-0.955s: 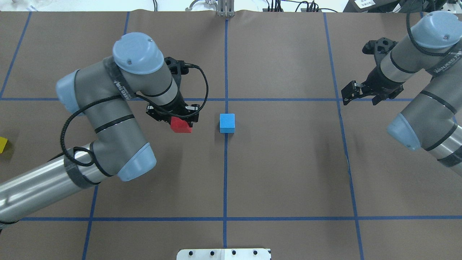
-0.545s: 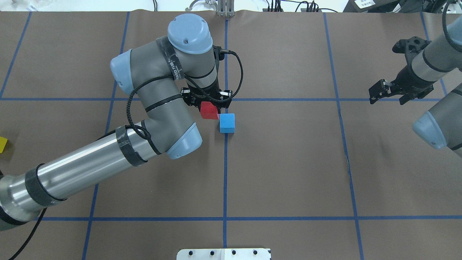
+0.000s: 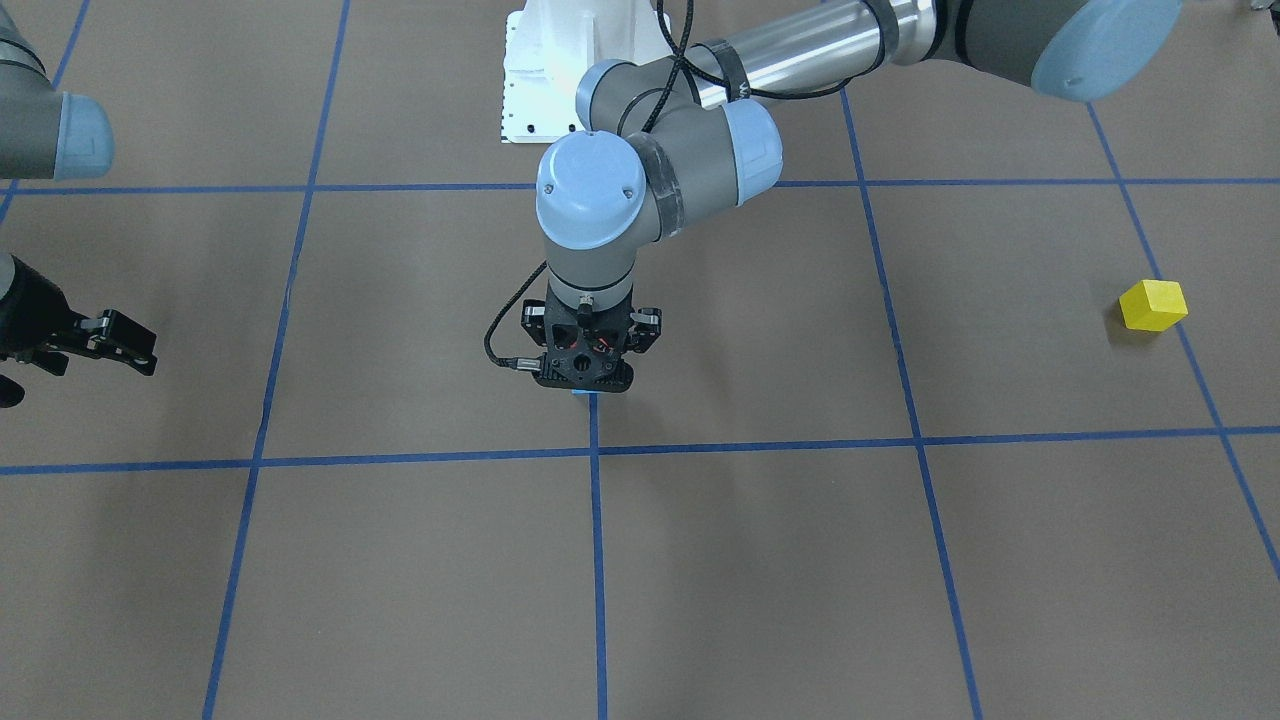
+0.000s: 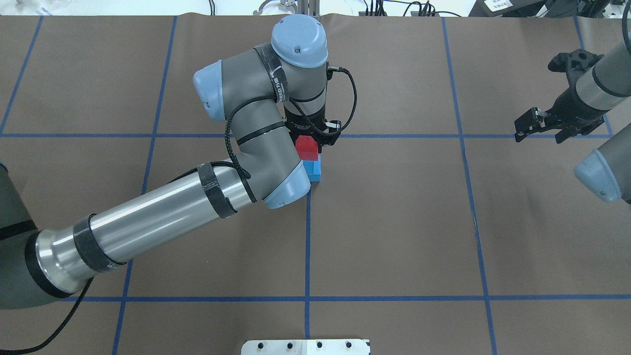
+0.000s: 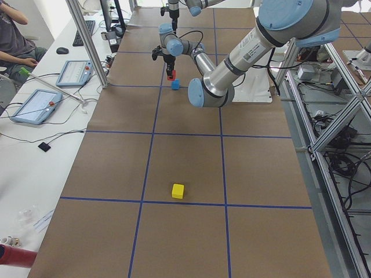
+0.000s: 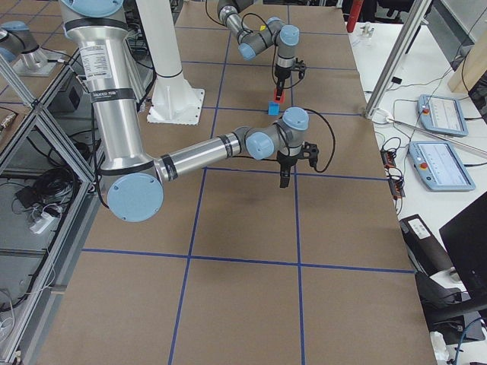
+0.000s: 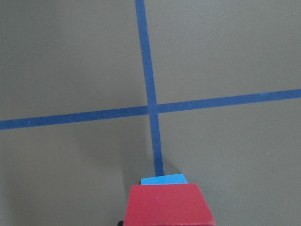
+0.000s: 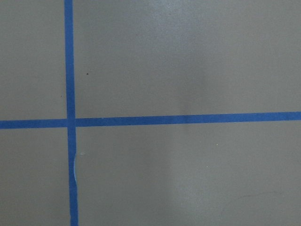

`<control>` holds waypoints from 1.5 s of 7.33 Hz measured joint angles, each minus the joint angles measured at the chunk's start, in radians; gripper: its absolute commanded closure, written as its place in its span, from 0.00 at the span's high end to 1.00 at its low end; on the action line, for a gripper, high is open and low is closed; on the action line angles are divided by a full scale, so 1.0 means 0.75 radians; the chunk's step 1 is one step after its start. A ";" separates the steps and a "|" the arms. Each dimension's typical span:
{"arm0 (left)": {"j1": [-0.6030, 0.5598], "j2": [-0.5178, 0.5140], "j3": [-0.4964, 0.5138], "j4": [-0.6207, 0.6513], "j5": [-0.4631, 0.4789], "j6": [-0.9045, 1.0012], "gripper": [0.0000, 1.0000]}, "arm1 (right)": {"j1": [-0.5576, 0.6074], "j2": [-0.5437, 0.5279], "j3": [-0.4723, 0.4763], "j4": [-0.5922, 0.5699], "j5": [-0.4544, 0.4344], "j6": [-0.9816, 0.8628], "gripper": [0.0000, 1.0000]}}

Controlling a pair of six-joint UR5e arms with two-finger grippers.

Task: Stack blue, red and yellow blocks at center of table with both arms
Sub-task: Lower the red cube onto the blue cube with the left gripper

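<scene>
At the bottom centre of your frame sits a red rectangular block [image 7: 167, 205], cut off by the lower edge. A thin strip of a light blue block [image 7: 163, 179] shows just above it. Higher up, dark blue tape lines [image 7: 152, 109] cross mid-frame on the brown tabletop [image 7: 70, 56].

**Left arm** [image 4: 256, 113] and **right arm** [image 4: 599, 84]: grey cylindrical joint housings closed by pale blue rounded caps [image 4: 299, 34], each cap carrying small dark screws. The long link is a polished silver tube [image 4: 148, 224] ringed by black bands [image 4: 214, 190]. A black cable [image 4: 352, 101] runs along the left arm, strapped under the bands, and plugs in at the wrist. White lettering [image 4: 279, 84] sits on a dark collar of the wrist housing. **Left gripper** [image 4: 309, 145] and **right gripper** [image 4: 541, 133]: black, angular, two-fingered, with silver fasteners. **Base** [image 3: 545, 70]: white pedestal on a white plate with dark bolts.
</scene>
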 measured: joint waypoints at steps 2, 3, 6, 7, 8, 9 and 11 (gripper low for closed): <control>0.019 -0.003 0.011 0.001 0.013 -0.031 0.00 | 0.000 0.000 0.000 0.000 0.000 0.001 1.00; 0.024 -0.004 0.012 0.001 0.014 -0.054 0.00 | 0.000 0.000 0.000 0.000 0.000 0.003 1.00; 0.033 -0.003 0.013 0.004 0.015 -0.075 0.00 | 0.000 0.000 -0.001 -0.001 0.001 0.005 1.00; 0.034 -0.003 0.013 0.005 0.015 -0.076 0.00 | -0.001 0.000 -0.002 -0.002 0.001 0.005 1.00; 0.034 -0.001 0.013 0.005 0.015 -0.078 0.00 | -0.002 0.001 -0.003 -0.002 0.001 0.006 1.00; 0.034 0.000 0.013 0.006 0.015 -0.078 0.00 | -0.002 0.002 -0.003 -0.002 0.000 0.006 1.00; 0.034 0.001 0.013 0.006 0.015 -0.077 0.00 | -0.002 0.003 -0.004 0.000 0.000 0.008 1.00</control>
